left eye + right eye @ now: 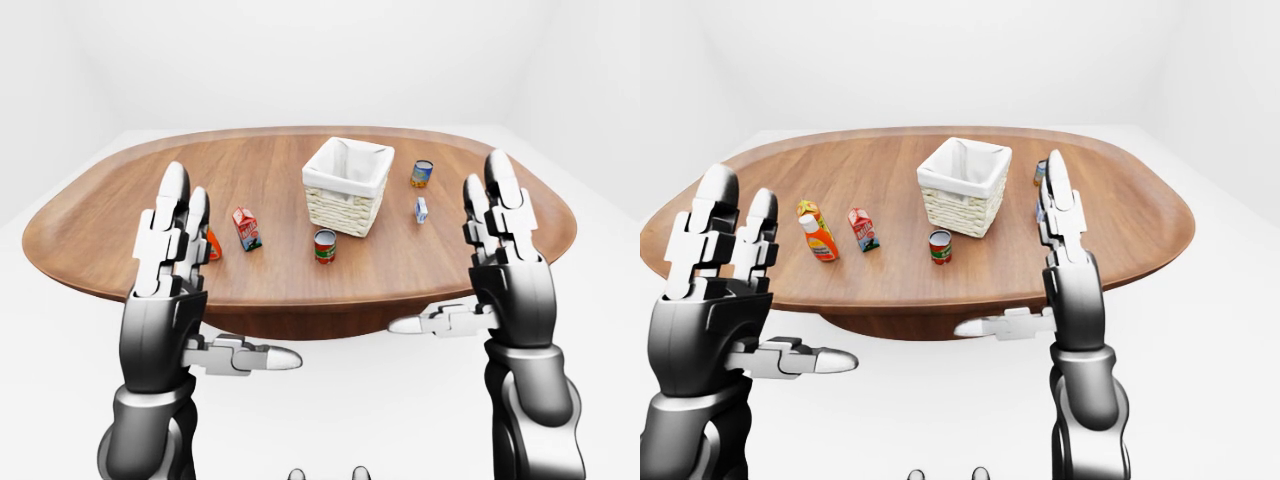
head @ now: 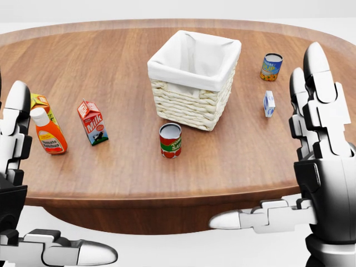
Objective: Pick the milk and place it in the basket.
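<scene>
Both our hands, left hand [image 1: 165, 275] and right hand [image 1: 510, 260], are spread and empty. The milk [image 2: 93, 122] stands at the basket's [image 2: 194, 78] eight o'clock; reaching carelessly, we could topple the neighbouring bottle [image 2: 48, 132].

Bright, even light everywhere, soft and seemingly from overhead. The bench [image 2: 111, 183] carries a pale sheen across its top, with only faint shadows under the basket [image 2: 192, 83] and cans. Everything's crisp, no blur. White walls wash out; glossy highlights glint on the dark fingers [image 2: 318, 100].
</scene>
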Robot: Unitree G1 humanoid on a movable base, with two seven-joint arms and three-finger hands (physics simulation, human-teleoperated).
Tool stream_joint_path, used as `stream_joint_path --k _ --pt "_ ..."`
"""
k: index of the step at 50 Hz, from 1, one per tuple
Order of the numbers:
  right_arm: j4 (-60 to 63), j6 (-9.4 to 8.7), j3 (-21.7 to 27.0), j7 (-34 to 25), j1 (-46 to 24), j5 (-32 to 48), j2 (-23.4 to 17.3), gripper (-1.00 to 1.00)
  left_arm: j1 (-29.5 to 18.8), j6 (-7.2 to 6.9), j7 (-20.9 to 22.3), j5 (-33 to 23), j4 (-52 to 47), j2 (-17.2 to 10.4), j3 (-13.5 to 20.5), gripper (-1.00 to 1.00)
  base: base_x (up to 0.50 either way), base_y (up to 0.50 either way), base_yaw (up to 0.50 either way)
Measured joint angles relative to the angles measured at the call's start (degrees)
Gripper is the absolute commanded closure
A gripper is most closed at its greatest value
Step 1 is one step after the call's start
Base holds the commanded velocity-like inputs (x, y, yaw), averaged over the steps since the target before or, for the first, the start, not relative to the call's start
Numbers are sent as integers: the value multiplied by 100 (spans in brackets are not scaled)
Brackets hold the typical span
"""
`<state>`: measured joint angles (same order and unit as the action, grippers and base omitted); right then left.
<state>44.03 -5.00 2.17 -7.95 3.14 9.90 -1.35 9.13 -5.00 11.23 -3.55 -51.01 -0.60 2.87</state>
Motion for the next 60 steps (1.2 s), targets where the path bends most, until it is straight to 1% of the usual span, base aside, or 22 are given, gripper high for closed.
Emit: stream_joint_path --k 35,60 --pt "-1 0 3 -15 7 -32 2 -100 86 0 -28 -88 128 6 -107 -100 0 0 0" --pt "49 0 14 -15 61 -91 11 -100 119 0 -33 -132 138 8 -121 -100 27 0 0"
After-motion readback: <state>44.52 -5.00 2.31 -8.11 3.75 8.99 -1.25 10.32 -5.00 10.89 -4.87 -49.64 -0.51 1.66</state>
